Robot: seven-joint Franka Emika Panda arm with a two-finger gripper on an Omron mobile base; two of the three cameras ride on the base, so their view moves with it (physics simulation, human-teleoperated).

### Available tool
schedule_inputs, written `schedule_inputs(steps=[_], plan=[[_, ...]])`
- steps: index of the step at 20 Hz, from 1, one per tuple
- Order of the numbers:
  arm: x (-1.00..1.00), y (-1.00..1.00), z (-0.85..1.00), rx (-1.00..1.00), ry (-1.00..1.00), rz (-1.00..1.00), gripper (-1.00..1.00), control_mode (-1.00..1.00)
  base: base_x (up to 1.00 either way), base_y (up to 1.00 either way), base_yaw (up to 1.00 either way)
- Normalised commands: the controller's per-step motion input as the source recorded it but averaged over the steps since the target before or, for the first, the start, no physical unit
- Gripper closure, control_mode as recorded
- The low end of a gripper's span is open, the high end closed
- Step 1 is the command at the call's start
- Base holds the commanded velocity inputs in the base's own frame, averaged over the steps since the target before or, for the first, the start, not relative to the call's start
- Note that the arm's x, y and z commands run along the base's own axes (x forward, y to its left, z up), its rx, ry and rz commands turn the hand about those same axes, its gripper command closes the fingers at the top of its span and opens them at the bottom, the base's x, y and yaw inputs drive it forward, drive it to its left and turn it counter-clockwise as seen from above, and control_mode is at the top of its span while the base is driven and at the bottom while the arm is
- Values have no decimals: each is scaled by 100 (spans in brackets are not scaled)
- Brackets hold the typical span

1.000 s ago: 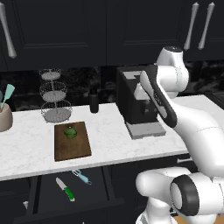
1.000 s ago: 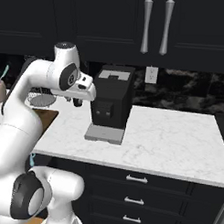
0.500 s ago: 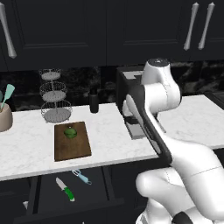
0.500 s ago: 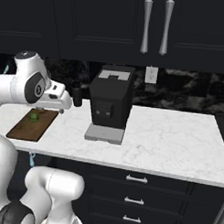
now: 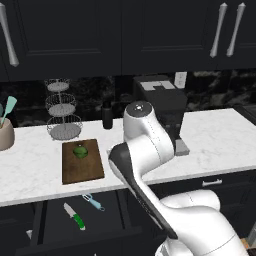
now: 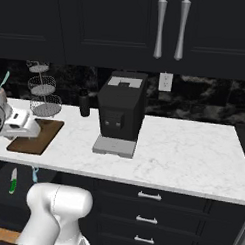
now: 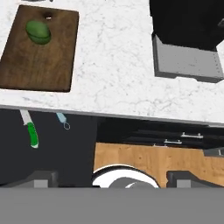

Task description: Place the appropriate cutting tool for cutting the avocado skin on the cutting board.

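One knife [image 7: 30,131] in open drawer [image 5: 55,220], low-left of tool [image 7: 111,177]

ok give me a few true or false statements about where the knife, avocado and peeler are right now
1. The knife lies in the open drawer. True.
2. The avocado sits on the board. True.
3. The peeler rests on the board. False: it lies in the drawer beside the knife.
4. The knife is held in the jaws. False: it lies free in the drawer.
5. The coffee machine stands on the counter. True.
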Motion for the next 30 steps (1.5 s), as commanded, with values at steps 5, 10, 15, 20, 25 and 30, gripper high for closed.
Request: schedule_inputs(steps=[5,10,15,20,25,30], plan=[[0,100,-29,0,5,0,-100,-100,0,0,0],[-8,82,-32,0,2,0,-100,-100,0,0,0],[-19,32,-41,0,5,1,-100,-100,0,0,0],[0,21,-39,5,4,2,-100,-100,0,0,0],[0,28,-48,4,1,0,-100,-100,0,0,0],[0,12,-39,0,1,0,-100,-100,0,0,0]])
